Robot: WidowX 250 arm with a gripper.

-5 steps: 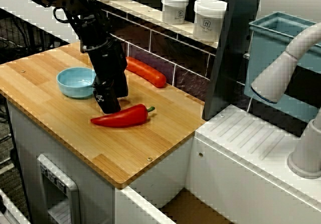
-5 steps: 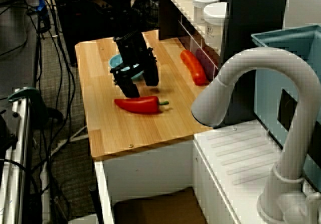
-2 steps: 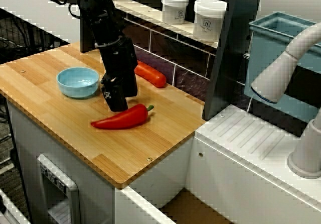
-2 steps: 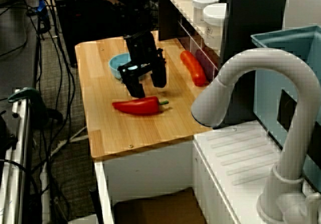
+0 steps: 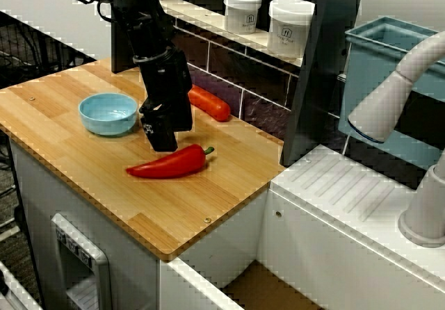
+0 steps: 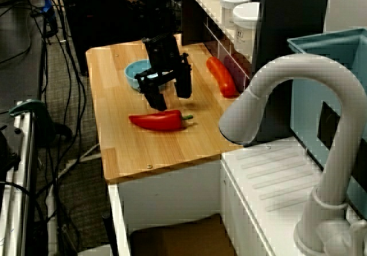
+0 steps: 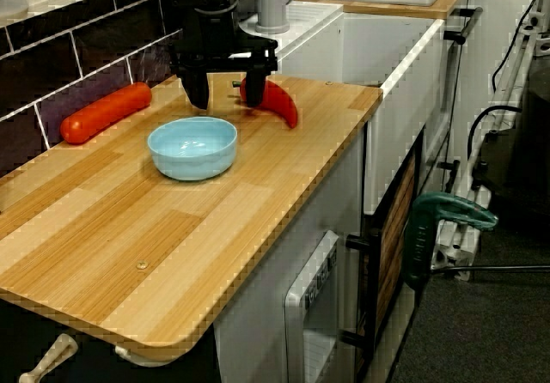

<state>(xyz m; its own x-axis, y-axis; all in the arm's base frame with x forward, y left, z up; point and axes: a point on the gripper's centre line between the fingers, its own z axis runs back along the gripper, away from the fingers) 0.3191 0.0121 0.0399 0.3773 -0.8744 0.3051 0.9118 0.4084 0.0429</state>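
Red pepper (image 5: 170,162) beside a wide-open, empty gripper (image 6: 171,95).
Seen from the front, the black gripper hangs low over the wooden counter (image 5: 83,178) with its jaws spread wide and nothing between them. The red pepper lies flat just near of the fingertips, apart from them. A blue bowl (image 5: 108,112) sits to the left, and an orange-red vegetable (image 5: 208,102) lies far, by the tiled wall.

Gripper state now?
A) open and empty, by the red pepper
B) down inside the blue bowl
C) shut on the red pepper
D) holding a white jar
A: the gripper has its fingers apart with nothing between them, close to the red pepper.
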